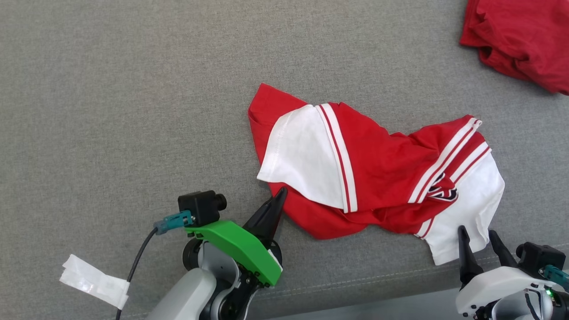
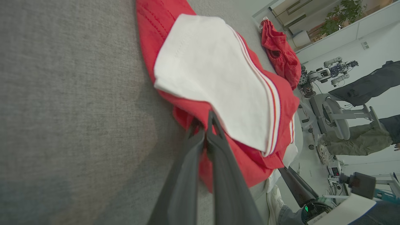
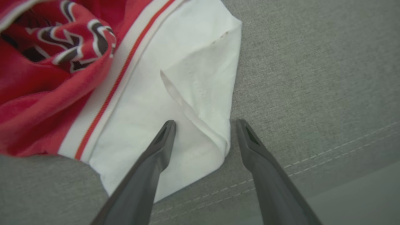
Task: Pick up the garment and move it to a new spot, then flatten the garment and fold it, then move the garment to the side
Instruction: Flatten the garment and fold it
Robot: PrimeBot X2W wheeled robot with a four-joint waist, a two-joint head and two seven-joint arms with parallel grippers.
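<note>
A red and white garment (image 1: pixel 378 178) lies crumpled but spread wide on a grey cloth surface (image 1: pixel 133 89). Well to the left of the garment and lower in the head view, a strip of white tape (image 1: pixel 95 281) rests on the grey cloth. Between the tape and the garment rises the left gripper (image 1: pixel 281 192), carrying a green cover. Its two dark fingers are pressed together to a single point that meets the garment's lower left edge, just under the white sleeve panel. In the left wrist view that gripper (image 2: pixel 207 122) is closed on a fold of red fabric beneath the white panel, with the cloth bunched around the tips. The garment's middle is red and wrinkled, crossed by white and red stripes, and a dark printed emblem shows toward its right end. At the garment's lower right corner the right gripper (image 1: pixel 477 231) stands with its fingers apart. In the right wrist view this gripper (image 3: pixel 205 122) straddles the corner of the white sleeve: one finger lies over the white cloth, the other over the grey surface just beside the sleeve's edge, and nothing is gripped between them. Well above and to the right of the garment, a crumpled red cloth (image 1: pixel 520 40) lies apart from it.
</note>
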